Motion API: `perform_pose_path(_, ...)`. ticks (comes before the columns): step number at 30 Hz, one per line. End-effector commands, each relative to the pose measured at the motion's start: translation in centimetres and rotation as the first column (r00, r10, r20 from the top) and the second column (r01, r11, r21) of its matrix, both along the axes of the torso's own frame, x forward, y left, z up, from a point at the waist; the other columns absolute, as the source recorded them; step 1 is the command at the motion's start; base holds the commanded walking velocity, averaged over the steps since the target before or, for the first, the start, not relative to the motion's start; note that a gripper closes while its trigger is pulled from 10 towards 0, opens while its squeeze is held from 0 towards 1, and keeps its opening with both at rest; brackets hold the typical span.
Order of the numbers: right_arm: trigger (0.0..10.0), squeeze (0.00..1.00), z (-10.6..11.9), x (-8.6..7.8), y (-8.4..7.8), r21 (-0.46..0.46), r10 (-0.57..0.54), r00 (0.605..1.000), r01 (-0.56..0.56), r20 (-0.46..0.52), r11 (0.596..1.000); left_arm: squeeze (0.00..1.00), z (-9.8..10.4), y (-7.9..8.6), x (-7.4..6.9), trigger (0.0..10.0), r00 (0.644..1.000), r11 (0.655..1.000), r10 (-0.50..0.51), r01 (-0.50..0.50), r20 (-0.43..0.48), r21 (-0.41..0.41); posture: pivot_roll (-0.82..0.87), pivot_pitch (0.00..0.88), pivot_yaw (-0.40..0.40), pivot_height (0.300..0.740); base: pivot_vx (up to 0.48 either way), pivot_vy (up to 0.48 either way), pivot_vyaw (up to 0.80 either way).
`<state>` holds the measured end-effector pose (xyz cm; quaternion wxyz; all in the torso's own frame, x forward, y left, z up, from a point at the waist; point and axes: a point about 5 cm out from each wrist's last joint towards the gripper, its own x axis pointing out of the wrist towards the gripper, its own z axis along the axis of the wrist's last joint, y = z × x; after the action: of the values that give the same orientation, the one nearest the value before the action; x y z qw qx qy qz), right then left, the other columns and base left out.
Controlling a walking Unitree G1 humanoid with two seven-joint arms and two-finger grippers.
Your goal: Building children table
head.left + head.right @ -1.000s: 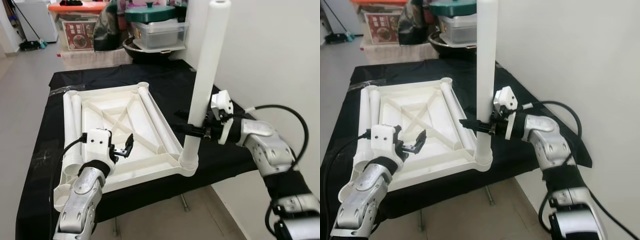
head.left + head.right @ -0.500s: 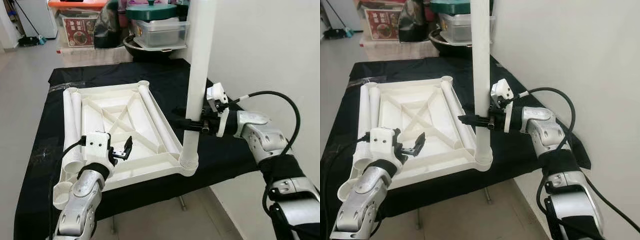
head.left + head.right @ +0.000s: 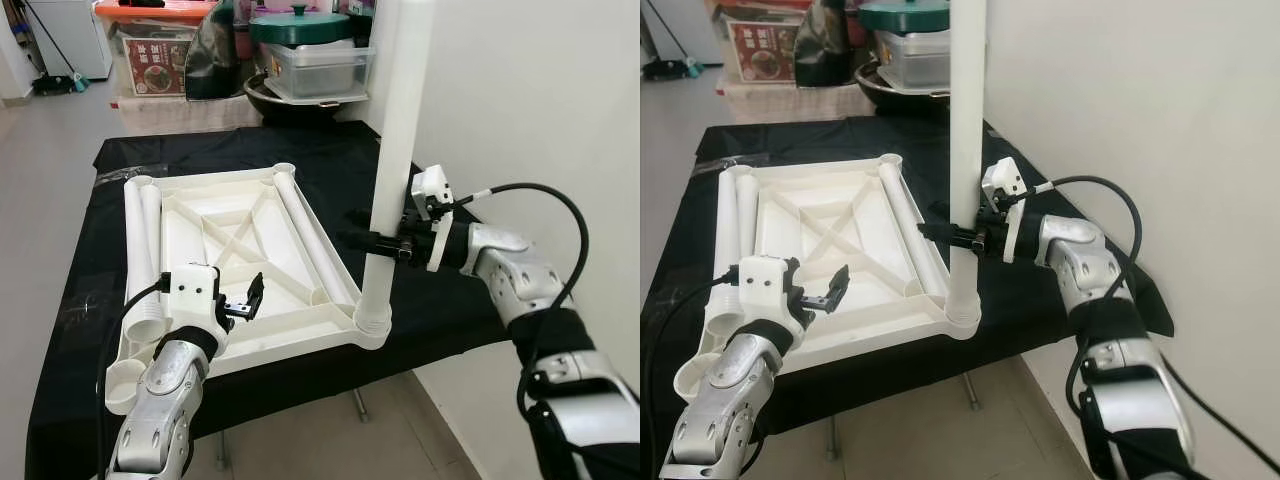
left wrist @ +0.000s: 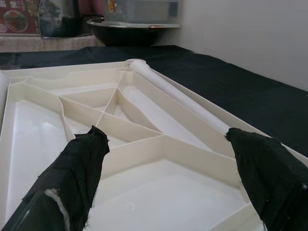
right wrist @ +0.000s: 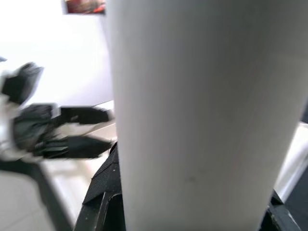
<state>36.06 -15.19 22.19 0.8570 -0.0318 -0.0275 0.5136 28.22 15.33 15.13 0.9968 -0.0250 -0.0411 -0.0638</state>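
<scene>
A white plastic tabletop (image 3: 190,240) lies upside down on a table draped in black cloth (image 3: 330,150). One white tube leg (image 3: 395,150) stands nearly upright in the near right corner socket (image 3: 372,325). My right gripper (image 3: 372,240) is shut on this leg low down, and the right wrist view has the leg (image 5: 202,110) close up. Two more legs (image 3: 140,240) lie along the tabletop's left edge, and a third leg (image 3: 310,235) lies by its right rim. My left gripper (image 3: 245,300) hovers open over the near left ribs, fingertips (image 4: 77,163) apart with nothing between them.
Storage boxes, a dark basin and a lidded pot (image 3: 310,50) stand behind the table. A white wall (image 3: 540,100) runs close along the right side. The table's near edge (image 3: 300,385) drops to tiled floor, with open floor to the left (image 3: 40,150).
The leg, leaning right at its top a second ago, now stands straighter in the corner socket. My right gripper shifted slightly left with it. The left gripper barely moved.
</scene>
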Motion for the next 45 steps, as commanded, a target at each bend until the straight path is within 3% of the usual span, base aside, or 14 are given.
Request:
perform_pose_path(1,10.0,0.00,-2.8,0.2,-0.4,-0.014,-0.177,0.983,0.177,-0.046,0.984,0.00,-0.3,0.0,-0.1,10.0,1.000,1.000,0.003,-0.003,-0.018,-0.017,0.03,0.000,-0.072,0.740,0.000,0.000,0.00)
perform_pose_path(2,10.0,0.00,-3.0,0.3,-0.4,-0.022,-0.214,0.976,0.213,-0.042,0.977,0.00,-0.3,0.0,-0.1,10.0,1.000,1.000,0.003,-0.004,-0.018,-0.018,0.03,0.000,-0.071,0.740,0.000,0.000,0.00)
perform_pose_path(3,10.0,0.00,-3.4,0.5,-0.4,-0.005,-0.336,0.939,0.336,-0.076,0.942,0.00,-0.3,0.1,-0.1,10.0,1.000,1.000,0.004,-0.004,-0.020,-0.019,0.02,0.000,-0.067,0.740,0.000,0.000,0.00)
perform_pose_path(5,10.0,0.00,-3.5,0.6,-0.4,-0.001,-0.370,0.925,0.372,-0.088,0.928,0.00,-0.4,0.1,-0.1,10.0,1.000,1.000,0.004,-0.004,-0.021,-0.019,0.02,0.000,-0.067,0.740,0.000,0.000,0.00)
perform_pose_path(10,10.0,0.00,-3.9,0.7,-0.3,0.013,-0.545,0.831,0.549,-0.113,0.835,0.00,-0.4,0.1,0.0,10.0,1.000,1.000,0.003,-0.003,-0.023,-0.018,0.02,0.000,-0.063,0.740,0.000,0.000,0.00)
perform_pose_path(12,10.0,0.00,-4.3,0.7,-0.2,-0.009,-0.625,0.774,0.628,-0.102,0.778,0.00,-0.4,0.2,0.0,10.0,1.000,1.000,0.006,-0.006,-0.025,-0.015,0.02,0.000,-0.061,0.740,0.000,0.000,0.00)
perform_pose_path(15,10.0,0.00,-4.7,0.5,0.2,-0.026,-0.653,0.752,0.654,-0.090,0.756,0.00,-0.5,0.2,0.0,10.0,1.000,1.000,0.008,-0.009,-0.026,-0.012,0.02,0.000,-0.061,0.740,0.000,0.000,0.00)
perform_pose_path(20,10.0,0.00,-5.8,0.0,2.6,-0.090,-0.629,0.768,0.623,-0.119,0.777,0.00,-0.6,0.2,0.1,10.0,0.999,1.000,0.010,-0.010,-0.031,-0.008,0.02,0.000,-0.060,0.740,0.000,0.000,0.00)
perform_pose_path(26,10.0,0.00,-5.9,0.5,3.2,-0.132,-0.613,0.782,0.600,-0.112,0.789,0.00,-0.7,0.1,0.1,10.0,0.999,1.000,0.012,-0.013,-0.037,-0.008,0.02,0.000,-0.069,0.740,0.000,0.000,0.00)
perform_pose_path(31,10.0,0.00,-3.0,0.8,3.4,0.042,-0.374,0.922,0.380,-0.104,0.924,0.00,-0.8,0.1,0.1,10.0,0.999,1.000,0.015,-0.015,-0.037,-0.013,0.02,0.000,-0.078,0.740,0.000,0.000,0.00)
perform_pose_path(34,10.0,0.00,-2.1,0.5,2.9,0.054,-0.271,0.961,0.275,-0.061,0.960,0.00,-0.8,0.1,0.1,10.0,0.999,1.000,0.016,-0.016,-0.036,-0.014,0.02,0.000,-0.079,0.740,0.000,0.000,0.00)
perform_pose_path(37,10.0,0.00,-1.9,0.5,2.8,0.057,-0.252,0.966,0.255,-0.050,0.965,0.00,-0.8,0.1,0.1,10.0,0.999,1.000,0.016,-0.017,-0.036,-0.014,0.02,0.000,-0.079,0.740,0.000,0.000,0.00)
perform_pose_path(41,10.0,0.00,-1.1,-0.5,3.0,0.061,-0.076,0.997,0.076,-0.011,0.995,0.00,-0.8,0.2,0.1,10.0,0.999,1.000,0.019,-0.019,-0.036,-0.013,0.03,0.000,-0.080,0.740,0.000,0.000,0.00)
perform_pose_path(45,10.0,0.00,-1.5,-1.5,3.4,-0.047,0.108,0.994,-0.108,-0.004,0.993,0.00,-0.8,0.2,0.0,10.0,0.999,1.000,0.017,-0.018,-0.038,-0.010,0.04,0.000,-0.080,0.740,0.000,0.000,0.00)
